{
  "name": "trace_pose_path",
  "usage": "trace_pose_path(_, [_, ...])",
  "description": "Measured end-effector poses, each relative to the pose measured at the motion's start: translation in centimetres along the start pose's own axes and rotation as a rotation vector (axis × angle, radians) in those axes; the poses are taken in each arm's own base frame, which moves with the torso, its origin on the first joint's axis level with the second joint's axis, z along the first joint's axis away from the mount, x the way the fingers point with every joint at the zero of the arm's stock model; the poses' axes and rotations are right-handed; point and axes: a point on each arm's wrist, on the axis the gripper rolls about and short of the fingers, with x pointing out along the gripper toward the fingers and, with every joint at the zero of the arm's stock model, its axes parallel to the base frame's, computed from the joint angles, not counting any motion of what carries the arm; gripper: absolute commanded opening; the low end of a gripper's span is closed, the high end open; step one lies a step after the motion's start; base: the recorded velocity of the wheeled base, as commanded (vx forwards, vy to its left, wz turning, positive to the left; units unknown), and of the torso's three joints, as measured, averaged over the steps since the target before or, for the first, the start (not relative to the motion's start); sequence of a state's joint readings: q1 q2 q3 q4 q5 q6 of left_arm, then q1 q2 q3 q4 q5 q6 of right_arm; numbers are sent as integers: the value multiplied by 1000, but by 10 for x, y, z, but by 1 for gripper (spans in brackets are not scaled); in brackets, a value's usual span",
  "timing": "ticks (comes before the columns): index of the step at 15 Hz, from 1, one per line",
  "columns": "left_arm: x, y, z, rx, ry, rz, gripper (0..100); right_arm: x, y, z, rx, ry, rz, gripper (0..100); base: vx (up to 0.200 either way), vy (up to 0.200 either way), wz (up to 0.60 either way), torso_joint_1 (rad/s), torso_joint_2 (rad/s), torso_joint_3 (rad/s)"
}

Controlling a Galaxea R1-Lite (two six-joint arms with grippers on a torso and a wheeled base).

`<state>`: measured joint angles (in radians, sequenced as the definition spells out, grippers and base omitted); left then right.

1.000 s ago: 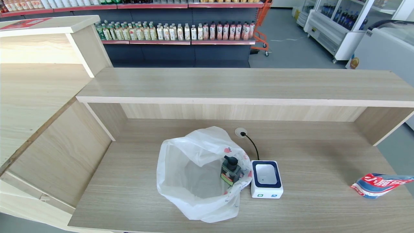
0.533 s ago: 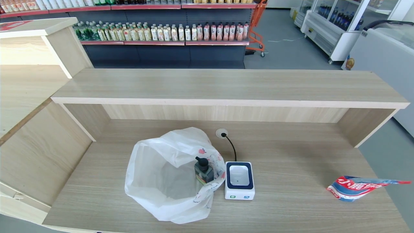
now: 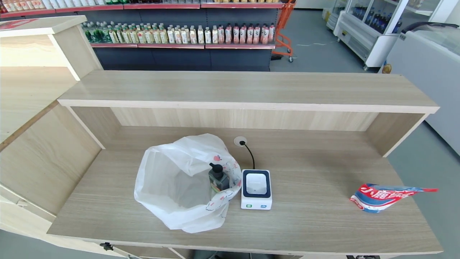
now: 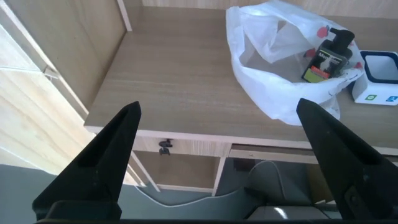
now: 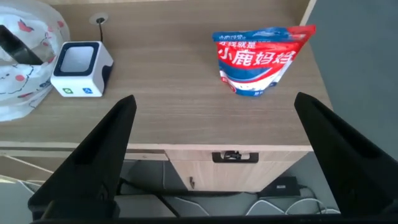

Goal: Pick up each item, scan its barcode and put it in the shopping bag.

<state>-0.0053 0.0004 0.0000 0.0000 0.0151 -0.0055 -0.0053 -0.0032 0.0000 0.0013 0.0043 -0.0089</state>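
Since the bottle (image 3: 217,178) already stands inside the bag (image 3: 161,194), step: one item looks done, and the pouch (image 3: 384,196) is, I judge, next to fetch, scan and bag.
Head view: the bag sits open on the counter (image 3: 316,219), with the scanner (image 3: 256,189) just beside it on the robot's right. The pouch lies well apart, near the counter's right end.
Left wrist view: left gripper (image 4: 219,104) is spread wide with nothing in it, held out in front of the counter's front edge, short of the bag.
Right wrist view: right gripper (image 5: 214,98) is equally wide and empty, out in front of that edge, with the pouch ahead of it.
Next move: the right arm likely must go forward and down, close on the pouch, then turn its barcode toward the scanner's window.
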Motion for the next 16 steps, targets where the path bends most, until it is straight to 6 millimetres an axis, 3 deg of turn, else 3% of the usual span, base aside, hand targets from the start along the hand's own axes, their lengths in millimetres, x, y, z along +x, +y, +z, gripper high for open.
trace_pose_path(3, [0, 0, 0, 5, 0, -1, 100, 0, 0, 0, 0, 1, 0, 100, 0, 0, 0, 0, 0, 0])
trace_pose_path(12, [0, 0, 0, 6, 0, 1, 100, 0, 0, 0, 0, 2, 0, 100, 0, -200, 0, 5, 5, 0])
trace_pose_path(16, [0, 0, 0, 4, 0, 1, 100, -2, 0, 5, 26, -1, 18, 100, 0, 0, 0, 0, 0, 0])
